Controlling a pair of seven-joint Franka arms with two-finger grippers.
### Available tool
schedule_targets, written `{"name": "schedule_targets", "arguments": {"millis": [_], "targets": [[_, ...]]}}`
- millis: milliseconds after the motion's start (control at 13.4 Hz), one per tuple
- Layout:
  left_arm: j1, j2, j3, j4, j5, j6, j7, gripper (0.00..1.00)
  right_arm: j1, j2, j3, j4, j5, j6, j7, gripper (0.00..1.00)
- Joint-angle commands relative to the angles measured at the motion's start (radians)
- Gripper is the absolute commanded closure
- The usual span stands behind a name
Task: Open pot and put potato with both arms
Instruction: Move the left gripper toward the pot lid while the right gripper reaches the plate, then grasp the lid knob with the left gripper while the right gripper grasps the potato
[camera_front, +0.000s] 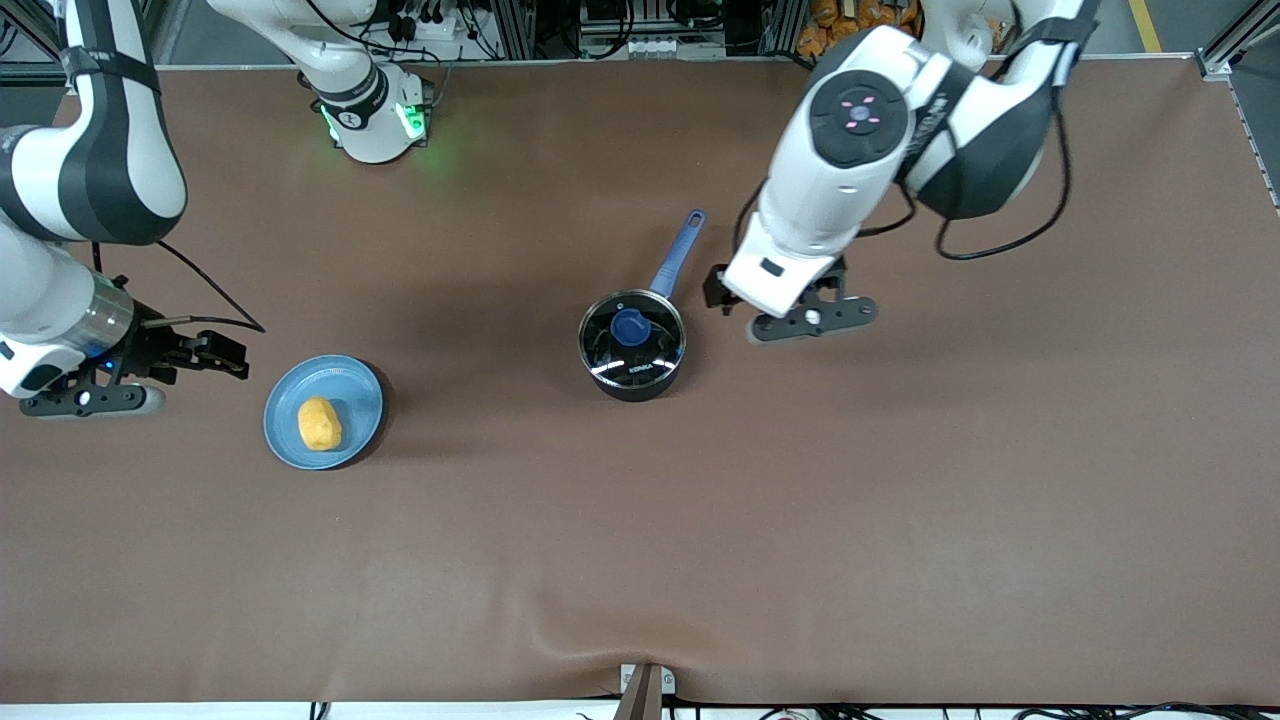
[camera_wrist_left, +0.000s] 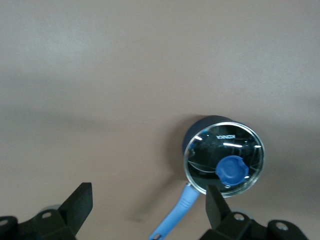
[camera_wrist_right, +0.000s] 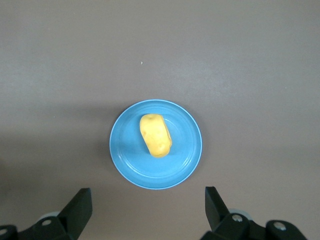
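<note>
The front camera sat high, facing the arm bases along the top of its frame, and looked steeply down on the whole brown surface (camera_front: 700, 550). The left wrist camera looked down past its own jaws — low in its frame — at the pot (camera_wrist_left: 223, 156), which the front view showed at centre (camera_front: 632, 345). The right wrist camera looked straight down on the plate (camera_wrist_right: 156, 144), closer in; the front view held it at lower left (camera_front: 323, 411).

handle (camera_wrist_left: 175, 217): end cut off at the left wrist view's edge, about 7 to 8 o'clock of the lid (camera_wrist_left: 223, 157)
pot inside: hidden under reflections on the lid
lid lettering: too small to read
</note>
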Motion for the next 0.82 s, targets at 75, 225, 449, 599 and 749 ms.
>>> {"name": "schedule_targets", "arguments": {"millis": [75, 225, 449, 599, 749], "targets": [[-0.055, 0.079, 0.014, 0.071, 0.001, 0.038, -0.131, 0.00, -0.025, 0.079, 0.007, 0.001, 0.002, 0.070, -0.023, 0.00], [-0.084, 0.102, 0.014, 0.071, 0.001, 0.064, -0.206, 0.00, -0.024, 0.126, 0.007, 0.000, 0.002, 0.111, -0.023, 0.00], [-0.129, 0.140, 0.014, 0.071, 0.002, 0.113, -0.356, 0.00, -0.018, 0.197, 0.009, 0.000, 0.005, 0.192, -0.025, 0.00], [-0.146, 0.153, 0.014, 0.066, 0.004, 0.115, -0.410, 0.00, -0.012, 0.250, 0.009, 0.000, 0.005, 0.255, -0.064, 0.00], [-0.172, 0.159, 0.013, 0.057, 0.014, 0.154, -0.473, 0.00, -0.012, 0.287, 0.009, 0.000, 0.005, 0.291, -0.135, 0.00]]}}
